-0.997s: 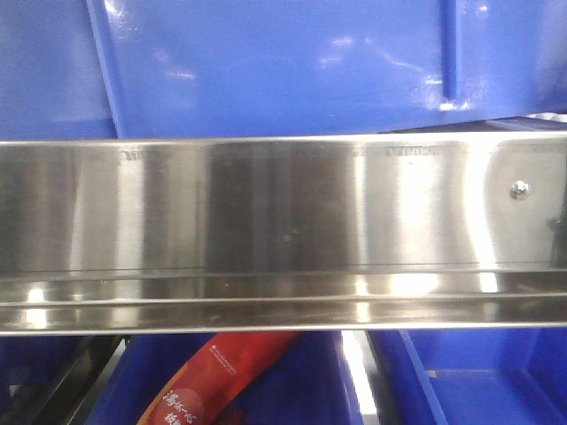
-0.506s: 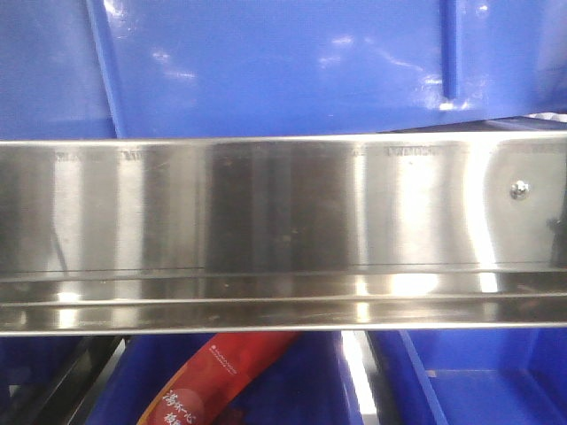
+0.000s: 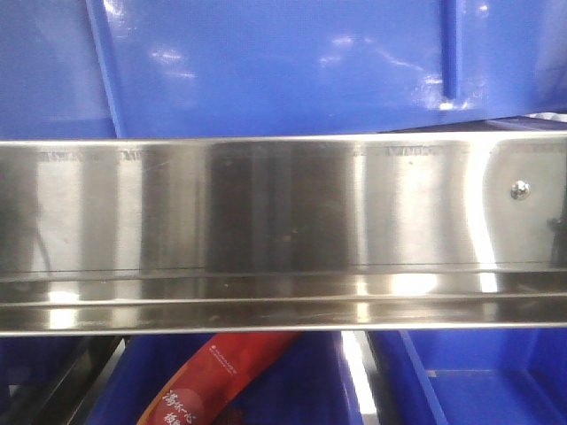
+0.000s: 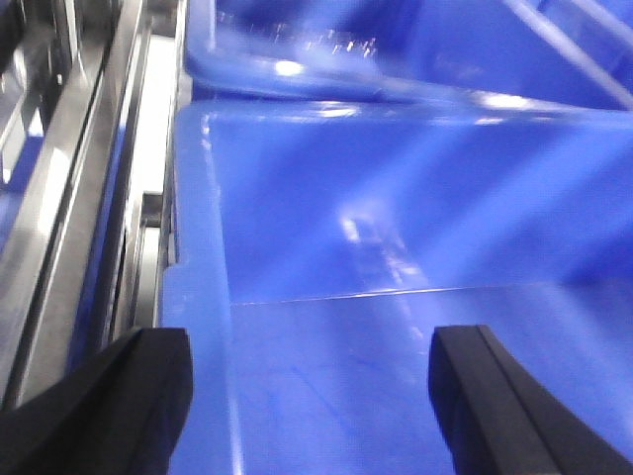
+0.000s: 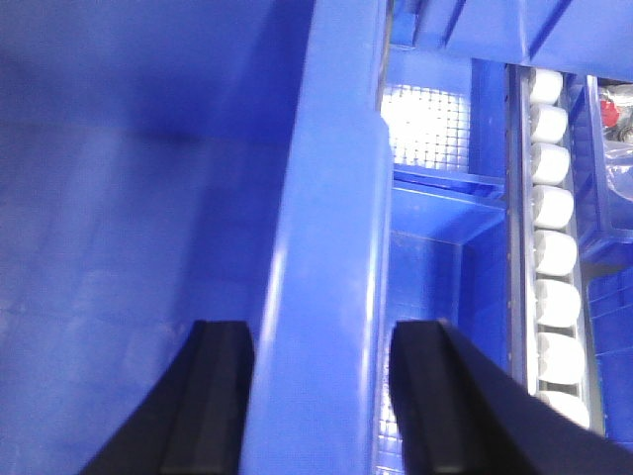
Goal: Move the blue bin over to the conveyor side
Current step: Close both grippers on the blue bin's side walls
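Observation:
The blue bin (image 3: pixel 283 62) fills the top of the front view, its glossy wall just above a steel rail. In the left wrist view my left gripper (image 4: pixel 312 406) is open wide over the blue bin (image 4: pixel 396 247). Its left finger is by the rim and its right finger is over the inside. In the right wrist view my right gripper (image 5: pixel 321 396) straddles the blue bin's thick rim (image 5: pixel 326 247), with both black fingers close against it, shut on it. The conveyor is out of view.
A wide stainless steel rail (image 3: pixel 283 230) crosses the front view. Below it a red packet (image 3: pixel 213 381) lies in another blue crate (image 3: pixel 478 381). A row of white rollers (image 5: pixel 554 247) runs along the right of the right wrist view, beside more blue crates (image 5: pixel 435 277).
The blue bin's wall has not moved in the front view, but the reflections on the steel rail have shifted. Nothing else differs.

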Robot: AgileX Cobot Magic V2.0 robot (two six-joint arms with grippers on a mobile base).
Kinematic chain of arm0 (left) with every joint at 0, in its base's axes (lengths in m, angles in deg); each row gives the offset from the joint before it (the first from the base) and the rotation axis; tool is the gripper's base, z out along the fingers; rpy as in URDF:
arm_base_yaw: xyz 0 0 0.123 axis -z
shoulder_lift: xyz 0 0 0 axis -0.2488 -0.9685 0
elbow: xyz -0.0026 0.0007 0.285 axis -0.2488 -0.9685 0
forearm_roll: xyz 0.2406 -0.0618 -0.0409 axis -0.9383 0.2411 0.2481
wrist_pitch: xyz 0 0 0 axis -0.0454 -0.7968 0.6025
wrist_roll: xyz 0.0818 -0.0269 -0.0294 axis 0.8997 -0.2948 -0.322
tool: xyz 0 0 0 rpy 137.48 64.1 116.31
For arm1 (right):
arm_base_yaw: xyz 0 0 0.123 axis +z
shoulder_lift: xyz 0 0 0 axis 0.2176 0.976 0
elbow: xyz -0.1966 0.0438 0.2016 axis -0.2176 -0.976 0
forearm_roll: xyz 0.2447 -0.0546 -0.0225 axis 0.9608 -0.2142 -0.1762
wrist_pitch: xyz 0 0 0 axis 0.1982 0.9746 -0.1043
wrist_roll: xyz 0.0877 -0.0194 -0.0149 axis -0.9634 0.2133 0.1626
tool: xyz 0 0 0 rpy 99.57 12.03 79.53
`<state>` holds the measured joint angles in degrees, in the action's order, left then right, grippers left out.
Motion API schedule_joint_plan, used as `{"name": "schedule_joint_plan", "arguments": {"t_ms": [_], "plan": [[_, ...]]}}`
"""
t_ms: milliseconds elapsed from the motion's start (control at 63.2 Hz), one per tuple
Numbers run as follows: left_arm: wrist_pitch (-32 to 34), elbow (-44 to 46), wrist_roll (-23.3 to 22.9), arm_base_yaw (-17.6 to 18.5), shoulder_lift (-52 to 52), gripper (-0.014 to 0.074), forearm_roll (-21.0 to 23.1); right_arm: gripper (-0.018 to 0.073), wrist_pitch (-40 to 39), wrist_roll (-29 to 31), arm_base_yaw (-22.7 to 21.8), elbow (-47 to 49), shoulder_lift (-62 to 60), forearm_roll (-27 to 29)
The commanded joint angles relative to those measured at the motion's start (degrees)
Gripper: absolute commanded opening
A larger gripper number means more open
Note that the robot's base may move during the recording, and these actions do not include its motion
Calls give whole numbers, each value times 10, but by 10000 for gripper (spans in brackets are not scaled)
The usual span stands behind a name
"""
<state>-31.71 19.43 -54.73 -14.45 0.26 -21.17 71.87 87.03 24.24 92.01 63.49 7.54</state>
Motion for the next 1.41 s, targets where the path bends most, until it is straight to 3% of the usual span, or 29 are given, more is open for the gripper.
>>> {"name": "schedule_joint_plan", "arguments": {"t_ms": [0, 127, 269, 490, 696, 1392], "plan": [[9, 12, 0, 4, -11, 402, 2, -78, -11, -6, 0, -1, -5, -15], [9, 13, 0, 4, -20, 402, -2, -78, -11, -6, 0, -1, -5, -15], [1, 13, -2, 3, -25, 402, -39, -78, -11, -6, 0, -1, -4, -15], [-17, 13, -3, -3, -25, 402, -41, -78, -11, -6, 0, -1, -3, -15], [-26, 13, -36, -3, -31, 402, -61, -78, -11, -6, 0, -1, -3, -15], [-84, 13, -51, -3, -55, 401, -64, -78, -11, -6, 0, -1, -3, -15]]}}
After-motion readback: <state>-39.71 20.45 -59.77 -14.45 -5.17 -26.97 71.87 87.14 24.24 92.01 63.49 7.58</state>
